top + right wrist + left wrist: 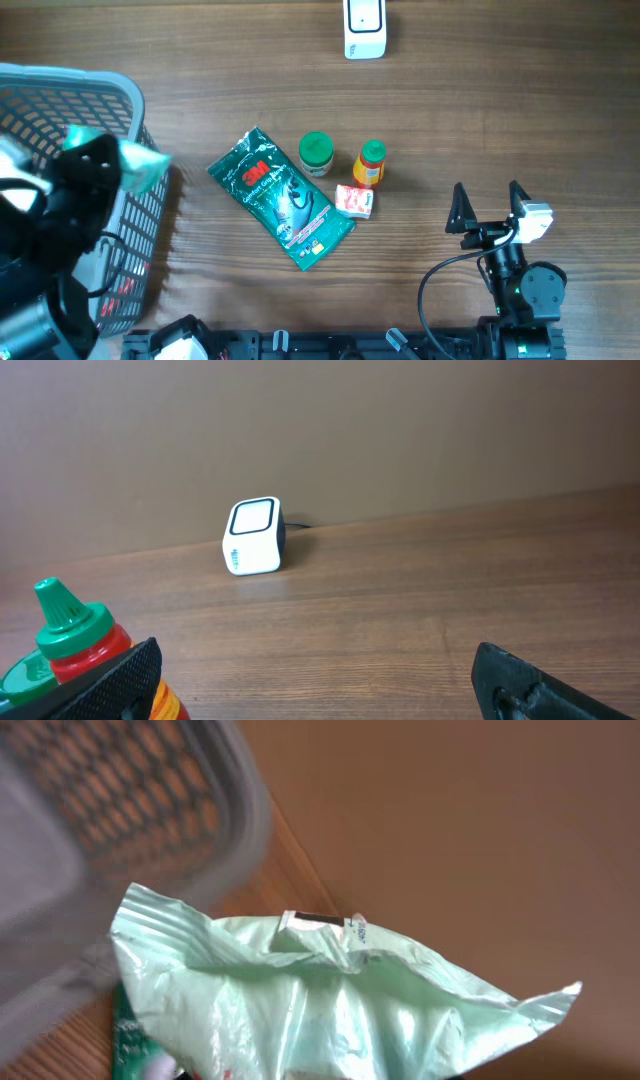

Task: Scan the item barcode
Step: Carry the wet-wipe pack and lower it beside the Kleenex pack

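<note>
Your left end effector (113, 160) grips a pale green packet (330, 1010) at frame left, while your right end effector (487, 192) stands wide open, lower right.

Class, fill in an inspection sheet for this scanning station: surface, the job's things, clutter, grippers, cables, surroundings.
Surface: wooden table, brown planks.
Job's things: white scanner at the far edge; pale green packet lifted by the basket's edge.
Clutter: dark green packet, green-lidded jar, orange bottle and small red box grouped mid-table; grey basket at the left.
Grippers: left gripper shut on the pale green packet; right gripper low at the table's right, jaws wide open, empty.
Cables: black cable looping beside the right arm's base.
Surroundings: plain brown wall behind the table.
</note>
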